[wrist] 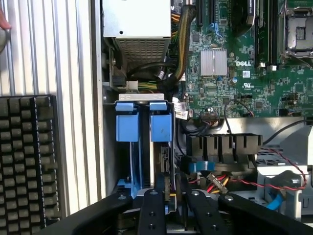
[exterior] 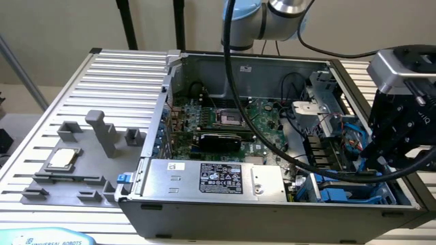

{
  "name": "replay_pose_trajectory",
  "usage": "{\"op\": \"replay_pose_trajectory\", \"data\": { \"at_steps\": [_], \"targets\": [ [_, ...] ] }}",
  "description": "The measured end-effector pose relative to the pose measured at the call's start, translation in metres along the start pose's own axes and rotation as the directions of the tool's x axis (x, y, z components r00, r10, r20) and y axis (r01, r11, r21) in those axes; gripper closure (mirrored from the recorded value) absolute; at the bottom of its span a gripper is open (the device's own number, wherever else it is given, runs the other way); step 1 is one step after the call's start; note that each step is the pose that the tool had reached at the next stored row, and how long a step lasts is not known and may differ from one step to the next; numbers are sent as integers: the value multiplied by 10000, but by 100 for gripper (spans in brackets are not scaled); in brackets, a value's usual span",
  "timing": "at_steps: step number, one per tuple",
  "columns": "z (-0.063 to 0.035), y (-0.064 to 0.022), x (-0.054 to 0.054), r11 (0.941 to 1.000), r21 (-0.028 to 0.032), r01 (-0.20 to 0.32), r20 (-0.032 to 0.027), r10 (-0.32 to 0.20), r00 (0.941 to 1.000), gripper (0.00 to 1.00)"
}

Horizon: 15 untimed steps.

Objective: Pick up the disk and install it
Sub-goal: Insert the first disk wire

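The disk (wrist: 163,161) stands on edge in the drive bay of the open computer case, and its blue carrier tab (wrist: 161,126) sits beside a second blue tab (wrist: 126,126). My gripper (wrist: 173,195) hangs right over the bay with the disk's near end between its two black fingers (wrist: 151,210). The fingers stand a little apart, with a dark gap on one side of the disk. In the exterior view the gripper (exterior: 385,153) is low over the case's corner at the exterior view's right, just above the blue carriers (exterior: 340,195).
A silver power supply (exterior: 211,178) with a black label lies beside the bay, the green motherboard (exterior: 232,120) behind it. Red and yellow cables (wrist: 220,182) run close to the fingers. A grey fixture holding a square chip (exterior: 61,158) sits at the exterior view's left. A black keyboard (wrist: 29,156) lies outside the case.
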State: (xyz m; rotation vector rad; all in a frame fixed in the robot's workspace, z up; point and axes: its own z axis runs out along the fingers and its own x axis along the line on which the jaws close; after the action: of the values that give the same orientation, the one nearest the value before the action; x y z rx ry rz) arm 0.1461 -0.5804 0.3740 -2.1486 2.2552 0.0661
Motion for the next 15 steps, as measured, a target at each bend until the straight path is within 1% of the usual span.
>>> {"op": "replay_pose_trajectory", "data": {
  "at_steps": [3, 6, 12, 14, 15],
  "targets": [
    [-80, 2, -4, 10000, 0, 2, 2, -2, 10000, 76],
    [-96, 32, -9, 10000, 2, 1, 3, -1, 10000, 76],
    [-90, 194, -73, 10000, 12, 1, -1, -1, 10000, 76],
    [-80, 229, -96, 10000, 25, 1, -8, -1, 10000, 76],
    [-75, 240, -104, 10000, 29, 1, -21, -1, 10000, 76]
  ]
}}
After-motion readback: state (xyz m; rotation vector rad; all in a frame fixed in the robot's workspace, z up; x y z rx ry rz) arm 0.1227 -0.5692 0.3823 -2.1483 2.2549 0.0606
